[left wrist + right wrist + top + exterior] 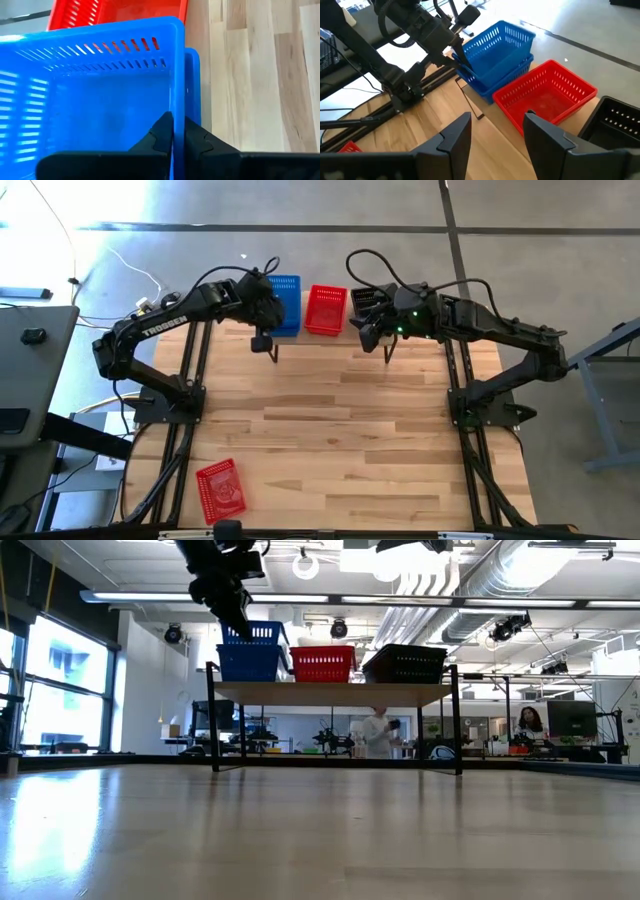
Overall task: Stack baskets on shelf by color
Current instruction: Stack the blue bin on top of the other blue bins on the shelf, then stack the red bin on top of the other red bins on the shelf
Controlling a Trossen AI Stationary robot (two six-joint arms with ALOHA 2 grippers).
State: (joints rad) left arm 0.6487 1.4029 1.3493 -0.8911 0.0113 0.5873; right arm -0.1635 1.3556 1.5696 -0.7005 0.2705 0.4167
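Note:
The shelf (330, 692) stands at the table's far edge. It carries two blue baskets, one nested in the other (495, 55), a red basket (545, 95) in the middle and a black basket (615, 125) at the right. My left gripper (173, 117) is shut on the upper blue basket (100, 100), coming from the left (265, 292). My right gripper (497, 132) hangs open in front of the red and black baskets (372, 332) and holds nothing. Another red basket (222, 488) lies on the table near its front left corner. My left gripper pinches the upper edge of one side wall (173, 107) of the upper blue basket, near a corner. One finger is inside the basket and one outside. The fingers slant down from the table's left and lie along the wall. The basket sits in the lower blue basket (192, 80), slightly askew.
The wide wooden tabletop (340, 440) lies between the shelf and the front edge. Black arm frames (180, 410) run along both sides. Beyond the table the low view shows a room with people (378, 732) far off.

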